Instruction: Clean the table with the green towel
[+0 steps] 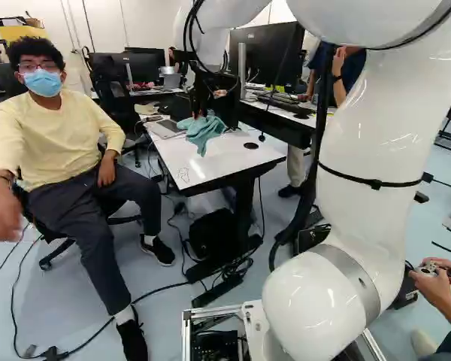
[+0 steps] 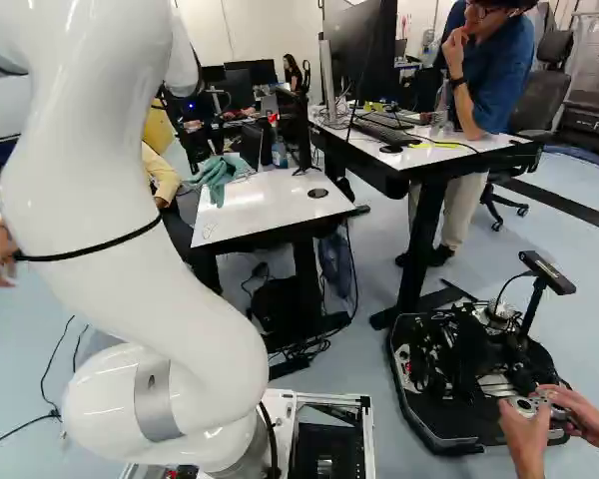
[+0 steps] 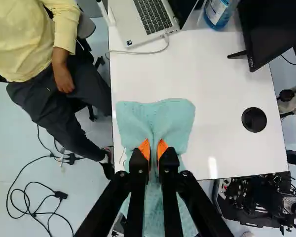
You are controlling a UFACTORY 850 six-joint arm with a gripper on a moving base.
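In the left base view the gripper (image 1: 203, 105) hangs over the white table (image 1: 237, 154), with the green towel (image 1: 203, 131) dangling from it. The right base view shows the towel (image 2: 216, 176) over the table's near left part. In the wrist view the gripper (image 3: 154, 148) is shut on the towel (image 3: 158, 116), whose cloth is pinched between the orange pads and spreads out ahead and beneath. Whether the towel's lower end touches the tabletop, I cannot tell. Faint marks (image 1: 183, 175) are drawn near the table's front left corner.
On the table's far part stand a laptop (image 3: 150, 17) and a spray bottle (image 3: 218, 11). A monitor (image 3: 274, 29) stands beside them. One person sits close at the table's left side. Another robot's base (image 2: 469, 369) is on the floor at the right, near a person's hands holding a controller.
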